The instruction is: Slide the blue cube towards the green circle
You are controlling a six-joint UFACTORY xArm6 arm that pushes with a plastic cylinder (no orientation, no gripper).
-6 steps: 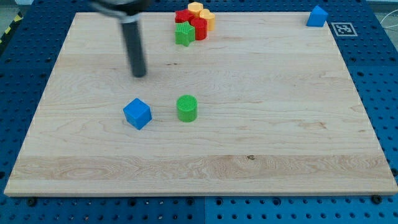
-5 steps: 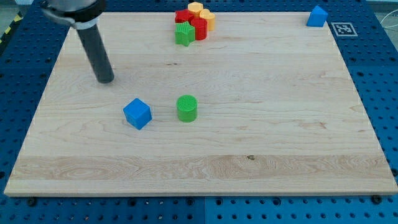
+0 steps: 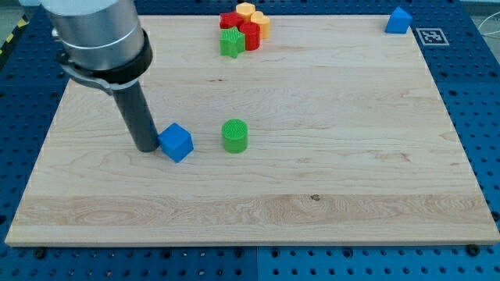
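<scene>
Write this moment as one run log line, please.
my tip: against blue cube, on its left | green circle: right of cube, apart | push: lined up

A pale wooden board [image 3: 328, 179] lies on the blue perforated table [image 3: 476, 117] I am working over. At the view's top edge, a tight cluster of 5 small blocks sits packed together: a green star-shaped block [image 3: 231, 44], 2 red blocks [image 3: 248, 35] and 2 yellow blocks [image 3: 260, 21]. A blue block [image 3: 398, 20] stands alone in the top right corner, just beside a black-and-white marker tag [image 3: 431, 36].
</scene>
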